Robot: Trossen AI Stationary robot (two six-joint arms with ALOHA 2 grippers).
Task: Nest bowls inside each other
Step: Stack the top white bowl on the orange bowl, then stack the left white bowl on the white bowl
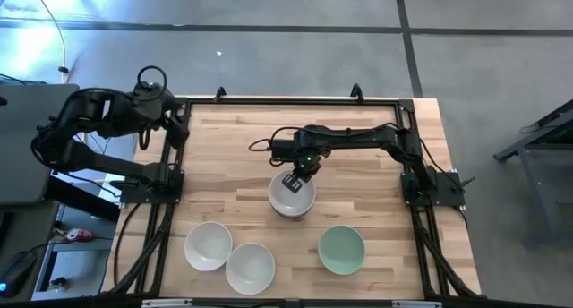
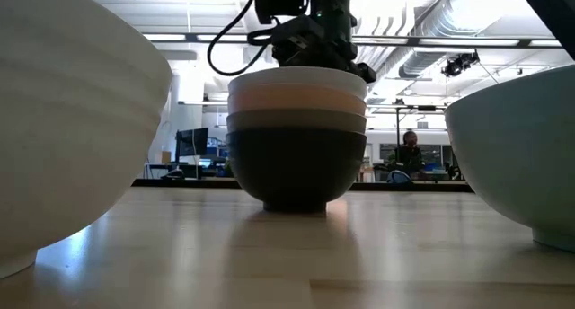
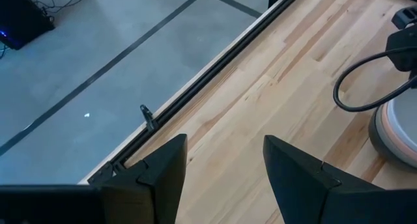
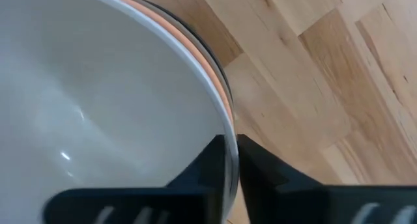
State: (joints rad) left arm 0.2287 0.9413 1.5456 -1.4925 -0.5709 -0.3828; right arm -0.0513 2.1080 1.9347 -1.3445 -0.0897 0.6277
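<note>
Stack [image 2: 296,134]: four bowls nested, white on top | loose: two white bowls [image 1: 230,256], one mint bowl [image 1: 341,249] | right gripper [image 4: 231,160] pinching top bowl's rim | left gripper [image 3: 225,162] wide, off counter [image 1: 233,165].

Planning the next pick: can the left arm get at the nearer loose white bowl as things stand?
Probably yes. The left gripper is parked open at the table's far left edge, and the smooth round white bowl sits on the left arm's side with bare wood between; the right gripper is at the stack.
</note>
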